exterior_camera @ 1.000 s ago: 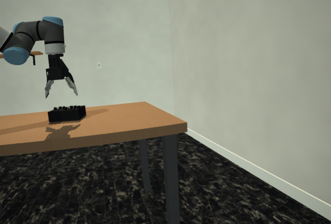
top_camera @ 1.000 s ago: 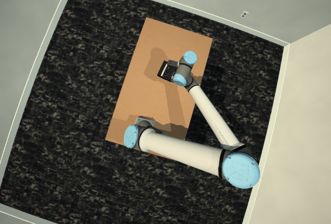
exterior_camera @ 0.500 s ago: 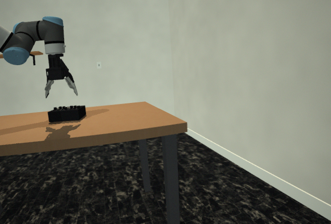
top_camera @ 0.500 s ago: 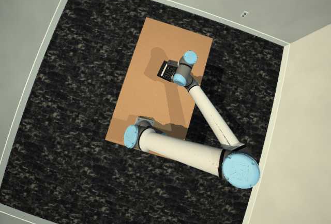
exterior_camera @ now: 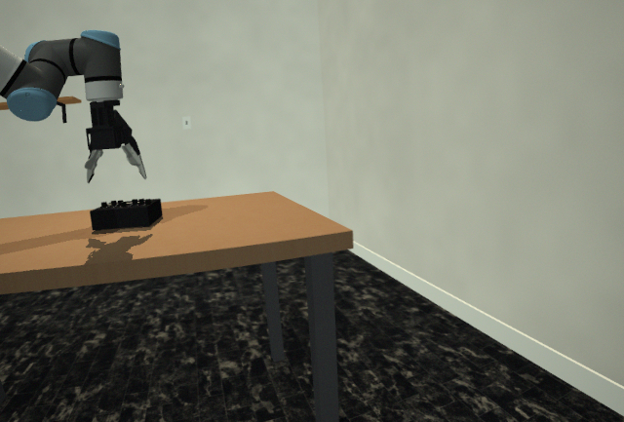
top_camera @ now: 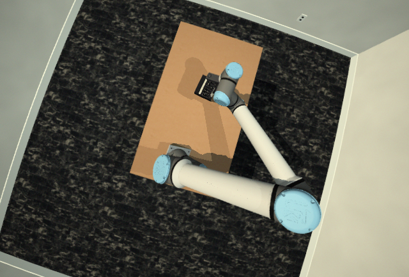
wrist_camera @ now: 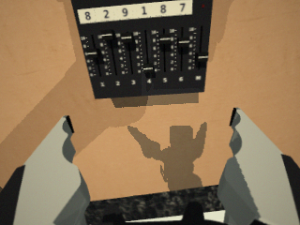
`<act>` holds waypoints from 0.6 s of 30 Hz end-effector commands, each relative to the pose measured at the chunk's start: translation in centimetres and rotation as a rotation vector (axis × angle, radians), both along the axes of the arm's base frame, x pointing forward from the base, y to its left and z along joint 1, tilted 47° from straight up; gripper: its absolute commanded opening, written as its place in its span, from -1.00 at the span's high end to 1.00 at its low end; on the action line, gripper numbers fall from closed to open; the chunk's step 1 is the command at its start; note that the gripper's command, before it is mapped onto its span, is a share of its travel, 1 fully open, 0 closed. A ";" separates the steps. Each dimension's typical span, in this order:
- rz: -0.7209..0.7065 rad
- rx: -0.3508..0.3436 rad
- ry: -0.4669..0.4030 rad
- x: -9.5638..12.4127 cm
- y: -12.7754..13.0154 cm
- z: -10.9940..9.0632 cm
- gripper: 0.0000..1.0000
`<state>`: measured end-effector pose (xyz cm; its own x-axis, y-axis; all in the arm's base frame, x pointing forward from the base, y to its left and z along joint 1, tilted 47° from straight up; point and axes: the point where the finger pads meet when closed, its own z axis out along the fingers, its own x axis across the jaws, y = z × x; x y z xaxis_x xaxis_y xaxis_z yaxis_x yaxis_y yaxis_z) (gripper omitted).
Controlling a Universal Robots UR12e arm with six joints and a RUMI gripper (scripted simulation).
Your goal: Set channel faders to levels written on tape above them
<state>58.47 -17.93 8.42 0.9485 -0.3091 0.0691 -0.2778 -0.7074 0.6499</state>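
The lighting desk [top_camera: 204, 87] [exterior_camera: 126, 216] [wrist_camera: 141, 56] rests on the wooden table [top_camera: 171, 109] [exterior_camera: 242, 220] [wrist_camera: 33, 47]. The claw [exterior_camera: 117, 179] [wrist_camera: 150, 112] is suspended above the lighting desk, apart from it, with its fingers spread wide and nothing between them. In the wrist view, the lighting desk lies beyond the fingertips.

The housing is black. A pale tape strip [top_camera: 202, 86] [wrist_camera: 136, 12] along the lighting desk reads 8, 2, 9, 1, 8, 7. Fader 1 [wrist_camera: 91, 53] is near mid-travel; fader 2 [wrist_camera: 107, 36] is near the top, mismatching its marked 2. Fader 4 [wrist_camera: 148, 68] is near the bottom. The master fader [wrist_camera: 202, 57], marked M, occupies the end slot.
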 end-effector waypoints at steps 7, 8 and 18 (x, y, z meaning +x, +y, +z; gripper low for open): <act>-0.161 -0.047 -0.130 0.6 1.4 -0.2 -1.00; -0.183 -0.053 -0.148 0.7 1.6 -0.2 -1.00; -0.379 -0.114 -0.315 1.2 3.3 -0.3 -1.00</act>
<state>59.41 -15.45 8.13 0.7818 -0.5387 0.3141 -0.6046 -0.5316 0.5932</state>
